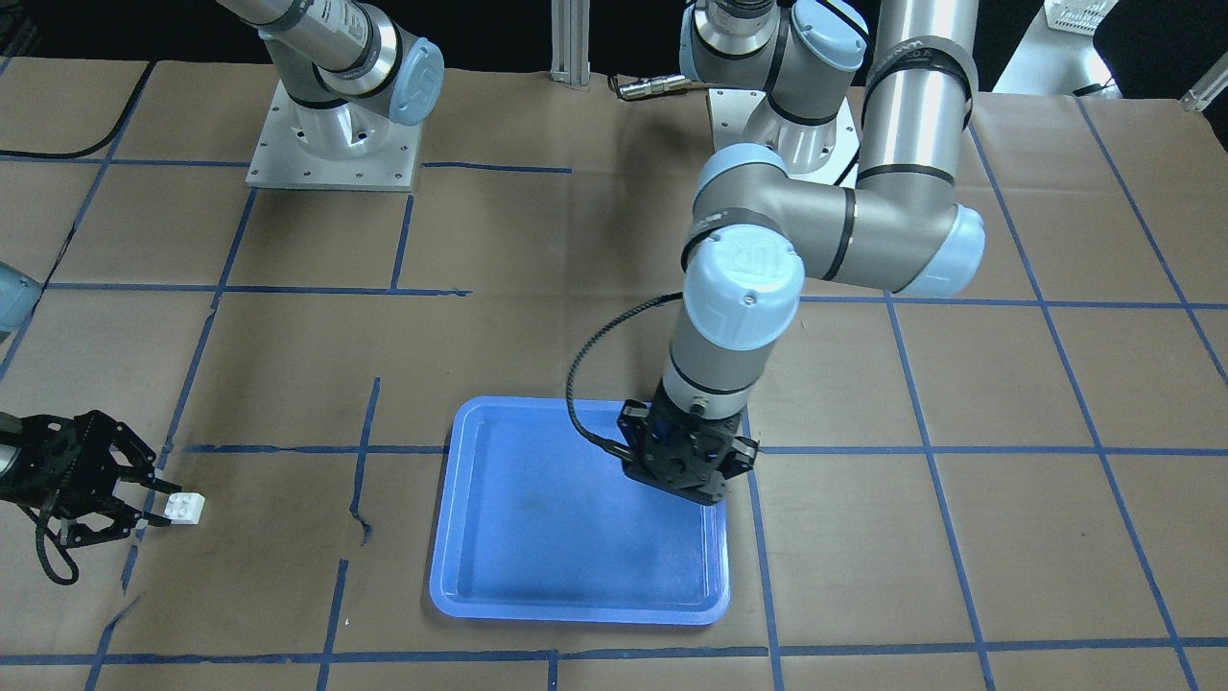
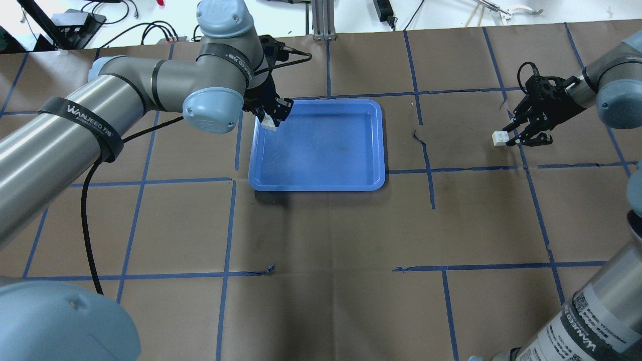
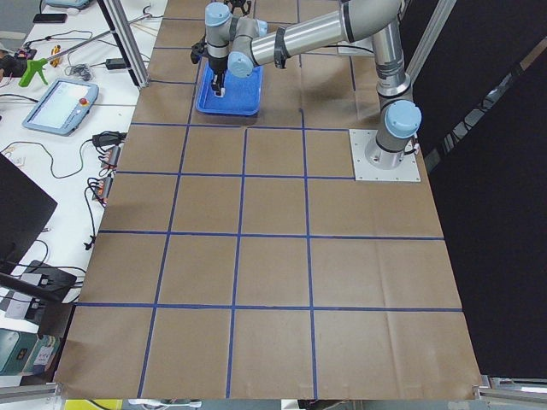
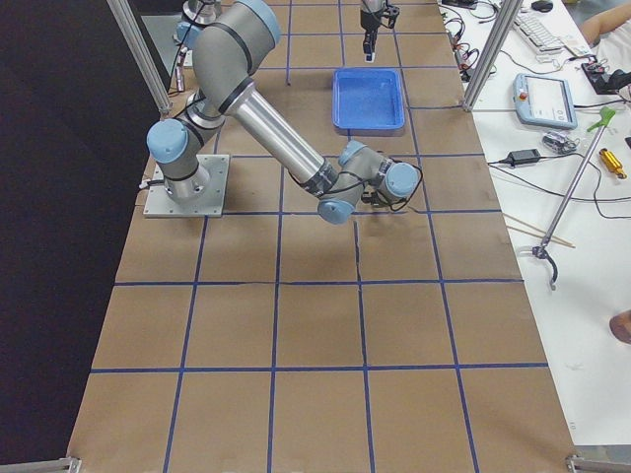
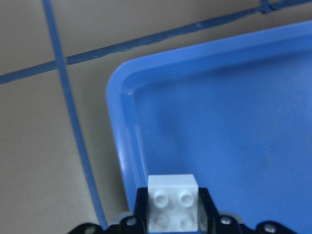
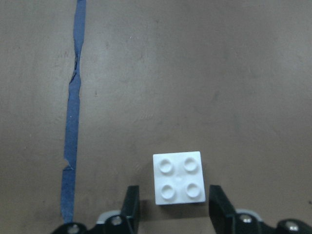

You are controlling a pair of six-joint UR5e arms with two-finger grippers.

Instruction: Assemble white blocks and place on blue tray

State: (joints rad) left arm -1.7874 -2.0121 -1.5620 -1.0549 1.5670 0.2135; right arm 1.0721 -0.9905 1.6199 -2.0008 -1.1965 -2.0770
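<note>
My left gripper (image 2: pixel 269 114) is shut on a white block (image 5: pixel 173 202), studs facing the wrist camera. It holds the block above the left side of the blue tray (image 2: pixel 321 150). In the front view the left gripper (image 1: pixel 686 470) hides that block over the tray (image 1: pixel 556 537). The second white block (image 2: pixel 500 137) lies on the brown table, far to the right of the tray. My right gripper (image 2: pixel 509 136) is open. The block (image 6: pixel 178 178) sits between its fingertips (image 6: pixel 130 202) with gaps on both sides. It also shows in the front view (image 1: pixel 184 507).
The table is covered in brown paper with a grid of blue tape (image 2: pixel 426 165), torn in places. The arm bases (image 1: pixel 331 144) stand at the robot side. The tray's inside holds nothing.
</note>
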